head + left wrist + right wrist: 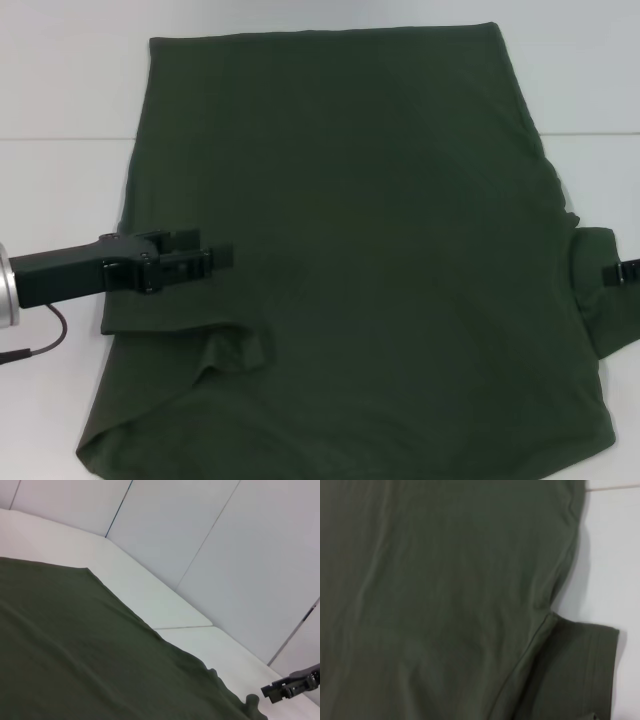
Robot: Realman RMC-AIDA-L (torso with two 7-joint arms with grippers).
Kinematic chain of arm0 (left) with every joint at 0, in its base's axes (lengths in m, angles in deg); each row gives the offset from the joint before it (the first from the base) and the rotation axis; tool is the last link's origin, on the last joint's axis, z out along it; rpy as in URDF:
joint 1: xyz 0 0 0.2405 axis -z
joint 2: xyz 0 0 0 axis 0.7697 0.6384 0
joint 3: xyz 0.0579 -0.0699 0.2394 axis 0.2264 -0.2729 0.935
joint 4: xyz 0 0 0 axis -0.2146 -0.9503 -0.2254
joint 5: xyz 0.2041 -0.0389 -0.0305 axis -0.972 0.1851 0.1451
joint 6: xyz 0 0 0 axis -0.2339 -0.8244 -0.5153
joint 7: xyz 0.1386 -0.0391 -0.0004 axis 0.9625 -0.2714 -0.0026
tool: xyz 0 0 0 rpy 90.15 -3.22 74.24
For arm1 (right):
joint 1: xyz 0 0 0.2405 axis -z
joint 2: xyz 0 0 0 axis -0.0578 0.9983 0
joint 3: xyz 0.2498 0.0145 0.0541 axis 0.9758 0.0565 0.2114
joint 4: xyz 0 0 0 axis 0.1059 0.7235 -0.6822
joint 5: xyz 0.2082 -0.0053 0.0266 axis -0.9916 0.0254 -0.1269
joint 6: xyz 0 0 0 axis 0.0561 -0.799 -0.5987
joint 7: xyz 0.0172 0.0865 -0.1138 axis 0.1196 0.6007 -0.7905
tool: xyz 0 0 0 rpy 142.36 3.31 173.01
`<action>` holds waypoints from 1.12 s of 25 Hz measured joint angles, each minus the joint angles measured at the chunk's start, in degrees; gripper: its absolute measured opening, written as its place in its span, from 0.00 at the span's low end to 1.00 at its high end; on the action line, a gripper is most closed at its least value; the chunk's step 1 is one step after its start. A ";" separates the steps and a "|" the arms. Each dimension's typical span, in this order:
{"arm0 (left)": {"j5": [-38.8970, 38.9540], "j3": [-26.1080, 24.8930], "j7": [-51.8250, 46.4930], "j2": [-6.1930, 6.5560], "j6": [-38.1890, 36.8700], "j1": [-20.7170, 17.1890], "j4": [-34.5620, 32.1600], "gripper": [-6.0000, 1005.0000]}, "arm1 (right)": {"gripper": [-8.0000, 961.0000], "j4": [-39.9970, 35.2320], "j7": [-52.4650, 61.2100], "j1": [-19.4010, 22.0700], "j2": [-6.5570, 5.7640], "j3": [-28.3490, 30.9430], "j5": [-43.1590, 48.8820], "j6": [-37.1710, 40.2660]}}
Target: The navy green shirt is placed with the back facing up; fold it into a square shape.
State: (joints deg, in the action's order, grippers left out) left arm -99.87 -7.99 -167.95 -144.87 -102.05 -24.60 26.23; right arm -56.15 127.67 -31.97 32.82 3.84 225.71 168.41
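Hiding right gripper (622, 272): frame edge.

white table (60, 200) | pale wall panels (210, 540) behind | dark seams between panels

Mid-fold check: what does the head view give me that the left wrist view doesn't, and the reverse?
Only the head view shows the left gripper over the shirt's left side near a sleeve already folded inward, plus most of the shirt's outline and the right sleeve still spread out.

Only the left wrist view shows the wall panels behind the table and the right gripper more fully, hovering past the shirt's far edge.

Both show the navy green shirt, plain side up on the white table, and at least the right gripper's tip.
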 joint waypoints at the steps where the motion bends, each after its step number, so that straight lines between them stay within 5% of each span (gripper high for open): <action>1: 0.05 0.00 -0.02 0.00 0.00 0.10 0.03 0.75 | 0.98 0.00 -0.62 0.06 0.03 -0.14 0.03 -0.06; 22: 0.14 -0.37 -0.16 0.09 0.10 0.62 1.21 0.75 | 0.99 1.58 -5.32 0.03 3.41 -1.84 3.25 -8.68; 28: 0.14 -0.38 -0.16 0.09 0.10 0.67 1.12 0.75 | 0.98 4.56 -4.10 -0.86 2.96 -1.84 3.25 -7.18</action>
State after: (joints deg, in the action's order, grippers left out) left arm -99.72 -8.37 -168.11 -144.78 -101.95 -23.94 27.35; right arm -51.59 123.57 -32.83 35.78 2.00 228.96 161.23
